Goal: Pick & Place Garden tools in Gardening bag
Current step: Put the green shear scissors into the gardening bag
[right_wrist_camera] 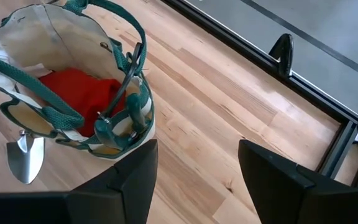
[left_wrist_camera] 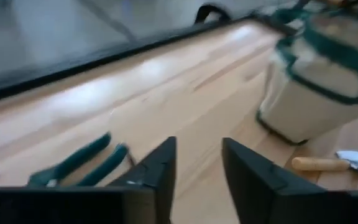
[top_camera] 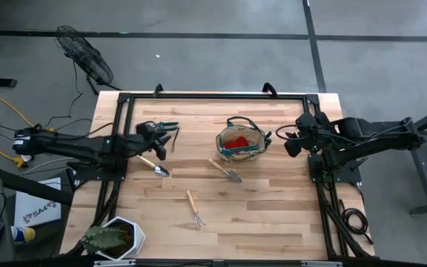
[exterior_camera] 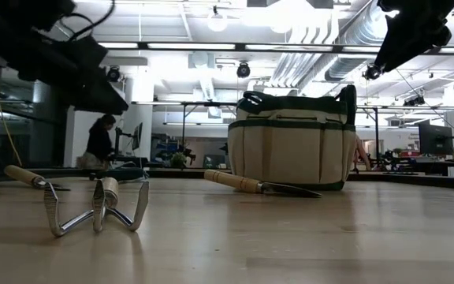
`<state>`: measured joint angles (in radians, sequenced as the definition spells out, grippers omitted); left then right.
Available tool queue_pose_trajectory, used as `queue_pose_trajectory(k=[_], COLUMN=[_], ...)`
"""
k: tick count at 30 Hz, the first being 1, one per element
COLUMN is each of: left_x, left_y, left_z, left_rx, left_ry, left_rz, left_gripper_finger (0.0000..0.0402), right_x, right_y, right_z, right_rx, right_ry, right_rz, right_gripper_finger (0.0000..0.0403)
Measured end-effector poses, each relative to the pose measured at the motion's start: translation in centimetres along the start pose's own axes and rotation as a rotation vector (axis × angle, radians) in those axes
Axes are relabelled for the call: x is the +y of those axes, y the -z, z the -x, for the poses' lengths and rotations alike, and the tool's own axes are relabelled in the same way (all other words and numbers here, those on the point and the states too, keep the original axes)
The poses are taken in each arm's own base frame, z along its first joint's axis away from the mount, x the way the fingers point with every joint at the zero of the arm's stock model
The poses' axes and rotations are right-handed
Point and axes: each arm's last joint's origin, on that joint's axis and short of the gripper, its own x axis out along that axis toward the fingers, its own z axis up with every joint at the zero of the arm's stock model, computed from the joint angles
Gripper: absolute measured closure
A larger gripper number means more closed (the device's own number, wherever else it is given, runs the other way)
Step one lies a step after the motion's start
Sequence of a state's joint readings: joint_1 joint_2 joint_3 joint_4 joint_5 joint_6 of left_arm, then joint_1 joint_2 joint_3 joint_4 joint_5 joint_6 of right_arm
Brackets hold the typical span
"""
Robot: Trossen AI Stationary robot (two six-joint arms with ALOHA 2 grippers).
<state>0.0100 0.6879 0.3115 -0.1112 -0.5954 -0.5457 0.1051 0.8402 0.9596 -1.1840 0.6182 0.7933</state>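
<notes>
Left end effector (top_camera: 159,142) beside green-handled pruning shears (top_camera: 167,126).
Fingers apart, empty, above wooden desk (top_camera: 273,200). Right end effector (right_wrist_camera: 194,180) parted, empty, near khaki fabric bag (top_camera: 240,142) containing red lump (right_wrist_camera: 79,93).

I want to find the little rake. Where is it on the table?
In the high view, the rake lies alone on the wood near the table's front edge, in front of the bag and right of the cactus pot.
</notes>
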Motion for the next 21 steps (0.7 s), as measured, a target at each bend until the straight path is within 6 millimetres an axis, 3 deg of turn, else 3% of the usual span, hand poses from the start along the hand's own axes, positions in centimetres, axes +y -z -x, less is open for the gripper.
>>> queue_pose_trajectory(k=[4,10,21], left_x=[-0.6,-1.1,-0.5], left_y=[-1.7,-3.5,-2.2], left_z=[-0.6,-2.4,-6.9], left_rx=[0.149,0.378,0.678], left_ry=[-0.080,-0.201,-0.227], left_rz=[0.066,0.144,0.220], left_gripper_finger=[0.0229,0.0223,0.0223], right_x=[0.0,0.0,-0.6], right_y=[0.0,0.0,0.7], right_z=[0.0,0.0,-0.5], right_rx=[0.000,-0.001,-0.038], right_ry=[0.000,0.001,0.082], right_rz=[0.001,-0.002,0.036], right_gripper_finger=[0.0188,0.0188,0.0188])
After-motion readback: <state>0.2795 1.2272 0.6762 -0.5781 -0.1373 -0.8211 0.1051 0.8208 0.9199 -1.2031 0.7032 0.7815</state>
